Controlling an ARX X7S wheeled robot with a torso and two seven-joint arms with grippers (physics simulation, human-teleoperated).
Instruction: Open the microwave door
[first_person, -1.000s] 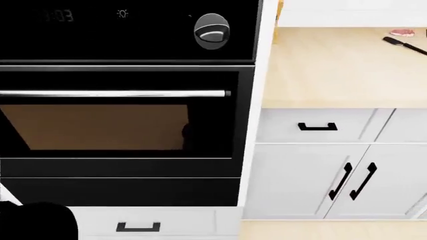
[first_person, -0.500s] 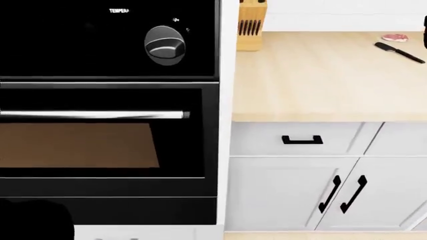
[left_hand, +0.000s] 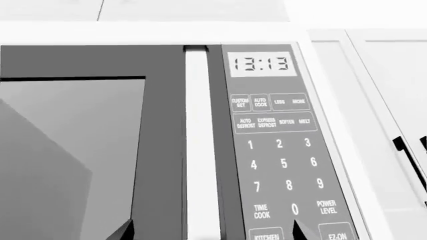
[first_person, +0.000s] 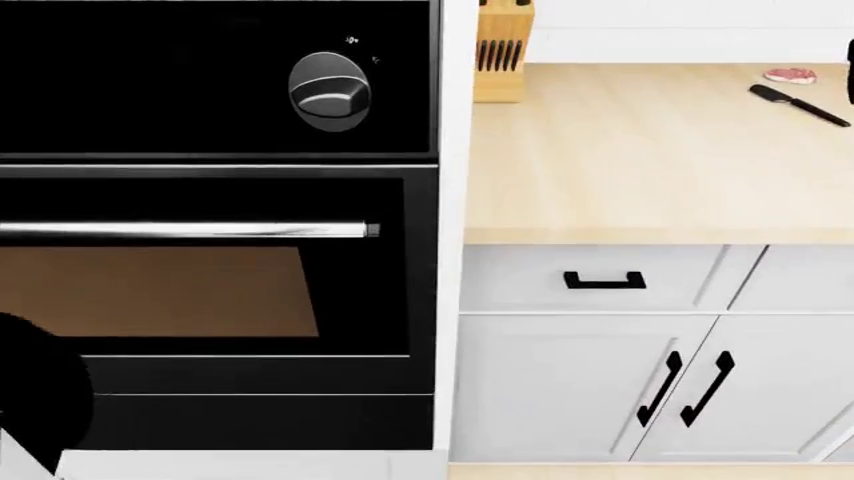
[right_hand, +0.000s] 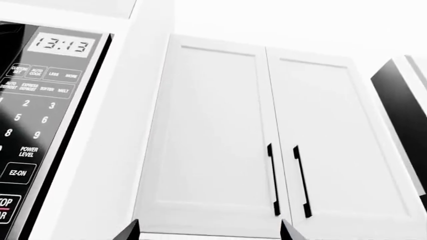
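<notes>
The microwave shows only in the wrist views and is out of the head view. In the left wrist view its dark door (left_hand: 87, 150) lies flush and shut, with a white vertical handle (left_hand: 201, 150) beside the keypad panel (left_hand: 280, 150), whose clock reads 13:13. My left gripper (left_hand: 212, 234) is open just in front of the handle, its two dark fingertips either side of it and touching nothing. My right gripper (right_hand: 210, 233) is open and empty, facing a white wall cabinet (right_hand: 213, 140) to the right of the microwave's panel (right_hand: 33, 115).
Below the microwave, the head view shows a black oven (first_person: 214, 290) with a knob (first_person: 330, 90) and a steel bar handle (first_person: 187, 230). The wooden counter (first_person: 641, 160) holds a knife block (first_person: 503, 50), a knife (first_person: 798, 103) and meat (first_person: 790, 75). A dark arm part (first_person: 34, 395) sits low left.
The head view swung right and up a second ago, then held still. The dark arm part at the lower left has since risen higher in front of the oven.
</notes>
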